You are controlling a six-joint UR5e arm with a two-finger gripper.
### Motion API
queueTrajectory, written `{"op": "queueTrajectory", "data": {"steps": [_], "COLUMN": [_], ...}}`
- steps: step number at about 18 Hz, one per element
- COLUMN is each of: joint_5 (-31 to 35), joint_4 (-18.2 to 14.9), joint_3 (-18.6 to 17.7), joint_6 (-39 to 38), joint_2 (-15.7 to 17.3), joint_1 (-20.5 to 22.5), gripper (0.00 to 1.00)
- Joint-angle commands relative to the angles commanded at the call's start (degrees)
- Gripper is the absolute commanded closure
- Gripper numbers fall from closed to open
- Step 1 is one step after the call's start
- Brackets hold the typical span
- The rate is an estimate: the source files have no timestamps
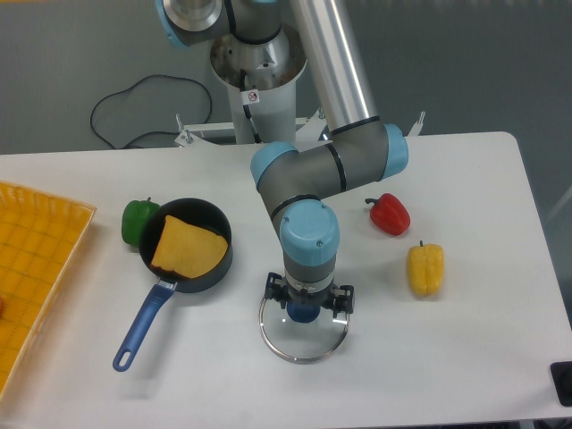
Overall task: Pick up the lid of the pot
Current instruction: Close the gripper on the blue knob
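Observation:
My gripper (pixel 309 295) points down over the glass pot lid (pixel 304 345), its fingers spread apart. The lid lies flat on the table, a clear disc with a metal rim and a round blue knob (pixel 303 311). One finger is to the left of the knob and the other to the right, with a gap on each side. The gripper body covers the lid's far edge. Whether the fingertips touch the glass cannot be told.
Left of the lid is a black pan (pixel 192 281) with a blue handle, holding an orange-brown piece. A green pepper (pixel 136 222) sits behind it. At the right are a red pepper (pixel 390 214) and a yellow one (pixel 425 269). An orange crate (pixel 40 250) stands far left.

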Motion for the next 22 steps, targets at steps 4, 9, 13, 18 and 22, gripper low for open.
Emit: {"op": "queueTrajectory", "data": {"steps": [4,9,13,18,22], "joint_5": [0.0,0.0,0.0,0.0,0.0], "joint_4": [0.0,0.0,0.0,-0.1,-0.1], "joint_3": [0.0,0.0,-0.3,-0.4,-0.4], "joint_6": [-0.1,-1.1,-1.1,-1.0,-1.0], "joint_2": [-0.3,-0.5,-0.5,-0.6,-0.6], "joint_1": [-0.1,-0.4,-0.4,-0.4,-0.8], "gripper": [0.0,0.0,0.04,0.17,0.3]}}
